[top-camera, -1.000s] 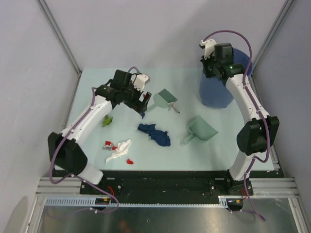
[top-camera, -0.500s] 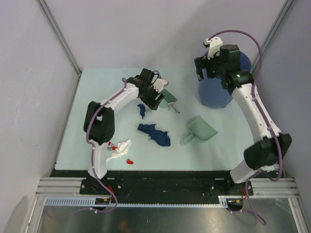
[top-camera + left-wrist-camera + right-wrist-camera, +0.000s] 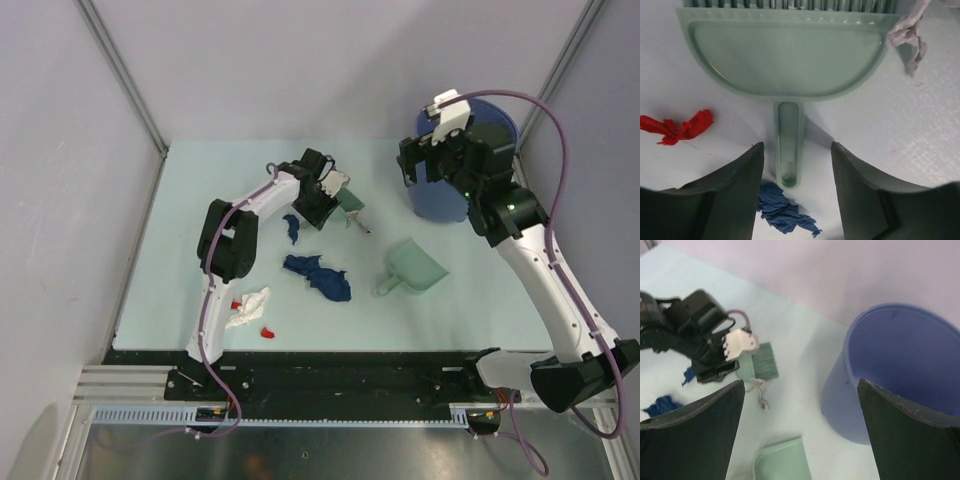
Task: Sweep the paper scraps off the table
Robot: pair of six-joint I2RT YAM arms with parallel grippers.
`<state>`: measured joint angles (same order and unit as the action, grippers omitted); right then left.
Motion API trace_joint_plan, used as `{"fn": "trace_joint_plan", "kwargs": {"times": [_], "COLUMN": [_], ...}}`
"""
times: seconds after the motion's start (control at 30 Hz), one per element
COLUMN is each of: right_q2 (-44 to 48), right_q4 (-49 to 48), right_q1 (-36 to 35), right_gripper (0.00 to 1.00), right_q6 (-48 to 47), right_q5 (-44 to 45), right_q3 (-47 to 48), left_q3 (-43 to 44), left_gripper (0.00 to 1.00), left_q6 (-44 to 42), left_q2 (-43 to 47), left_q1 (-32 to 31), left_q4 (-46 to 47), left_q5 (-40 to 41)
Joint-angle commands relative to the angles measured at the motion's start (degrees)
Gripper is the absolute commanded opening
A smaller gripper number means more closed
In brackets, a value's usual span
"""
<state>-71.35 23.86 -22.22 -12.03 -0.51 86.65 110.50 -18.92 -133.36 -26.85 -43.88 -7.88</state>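
Worth flagging the grab first: got the left fingers point(image 3: 797, 150) parted either side of the brush point(image 3: 785, 55) handle, touching neither side, so no clamp on anything yet. Could easily go wrong from here with an off-centre pinch, twisting the brush on the worktop point(image 3: 175, 230) or flicking away the small blue wad point(image 3: 782, 212) right under the fingers and the red scrap point(image 3: 682, 126) just beside. Also got a grey scrap point(image 3: 907, 35) touching the bristle end, likely to snag and drag on lifting. As for the rest of the paper scraps, working back from the front edge: white crumple point(image 3: 248, 308) and red bits point(image 3: 266, 332) nearest, then the big blue wad point(image 3: 318, 275), then the dustpan point(image 3: 415, 265) off to the right, well apart from the brush. Furthest back, right fingers point(image 3: 801, 385) spread wide by the bin point(image 3: 840, 400), holding nothing. No blocking of the handle itself, going by these views.
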Motion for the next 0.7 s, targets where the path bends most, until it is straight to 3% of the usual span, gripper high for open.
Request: {"fn": "trace_joint_plan", "kwargs": {"times": [0.0, 0.03, 0.1, 0.13, 0.17, 0.2, 0.37, 0.5, 0.67], "right_q2": [-0.45, -0.28, -0.19, 0.16, 0.16, 0.16, -1.06, 0.06, 5.6], "right_q4": [-0.12, -0.3, -0.92, -1.09, -1.35, -1.44, -1.79, -5.82, -25.91], "right_q1": [-3.09, -3.27, -4.32, -4.67, -5.11, -5.38, -6.87, -11.79, -15.13], "right_gripper": [1.0, 1.0, 1.0, 1.0, 1.0, 1.0, 1.0, 1.0, 1.0], "right_q6": [0.52, 0.78, 1.57, 2.01, 2.45, 3.67, 2.73, -9.21, -25.35], "right_q5": [3.59, 3.59, 3.42, 3.15, 2.89, 2.19, -2.03, -7.55, -14.76], "right_q3": [-1.66, -1.75, -2.19, -2.36, -2.54, -2.98, -5.61, -10.88, -25.88], "left_q3": [2.62, 2.7, 3.49, 3.58, 3.24, 2.88, 1.22, -0.8, -10.53], "left_gripper": [0.57, 0.54, 0.36, 0.26, 0.08, 0.0, 0.0, 0.0, 0.0], "left_q6": [-2.18, -2.26, -2.35, -2.27, -2.35, -2.35, -0.25, 1.07, 1.86], "left_q2": [-2.16, -2.78, -4.62, -5.06, -4.98, -4.63, 2.38, 11.79, 25.41], "left_q1": [0.66, 0.66, 0.66, 0.66, 0.66, 0.66, 0.66, 0.66, 0.75], "left_q4": [-2.53, -2.7, -3.58, -3.84, -4.19, -4.2, -4.55, -5.34, -5.34], "left_q5": [0.4, 0.76, 1.37, 1.11, 0.76, 0.06, -3.01, -4.42, -6.52]}}
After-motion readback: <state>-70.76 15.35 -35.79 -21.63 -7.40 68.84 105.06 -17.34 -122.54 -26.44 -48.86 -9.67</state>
